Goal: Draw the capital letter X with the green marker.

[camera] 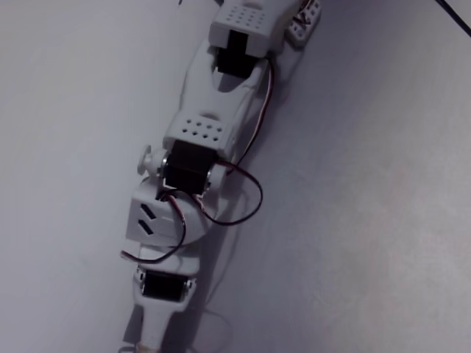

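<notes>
In the fixed view, seen from above, my white arm (199, 140) stretches from the top of the picture down to the bottom edge over a pale grey-white surface (368, 220). The gripper (153, 329) reaches the bottom edge and its fingertips are cut off there, so I cannot tell how the jaws stand. A small tan patch (140, 344) shows at the gripper's lower end. The green marker is out of view. A faint thin curved line (215, 316) lies on the surface just right of the gripper.
Red and black servo wires (246, 198) loop out to the right of the wrist. The arm's base (254, 22) is at the top. A black cable (455, 16) crosses the top right corner.
</notes>
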Motion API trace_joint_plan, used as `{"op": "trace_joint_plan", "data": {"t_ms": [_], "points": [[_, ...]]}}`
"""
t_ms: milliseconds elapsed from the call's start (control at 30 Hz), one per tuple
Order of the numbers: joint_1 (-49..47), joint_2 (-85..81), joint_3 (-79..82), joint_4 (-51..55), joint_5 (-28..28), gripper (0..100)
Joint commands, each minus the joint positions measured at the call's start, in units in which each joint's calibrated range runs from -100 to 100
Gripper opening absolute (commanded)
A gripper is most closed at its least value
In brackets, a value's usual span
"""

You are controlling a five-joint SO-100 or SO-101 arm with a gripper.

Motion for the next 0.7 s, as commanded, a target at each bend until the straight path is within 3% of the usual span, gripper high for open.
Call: {"op": "trace_joint_plan", "data": {"t_ms": [0,167,333,667], "points": [[1.37,0.22,-7.01,5.99,-1.56,34],[3.46,1.89,-8.26,5.26,2.25,39],[3.37,2.29,-0.81,-5.94,2.78,38],[-3.2,3.73,3.68,-9.62,0.0,37]]}}
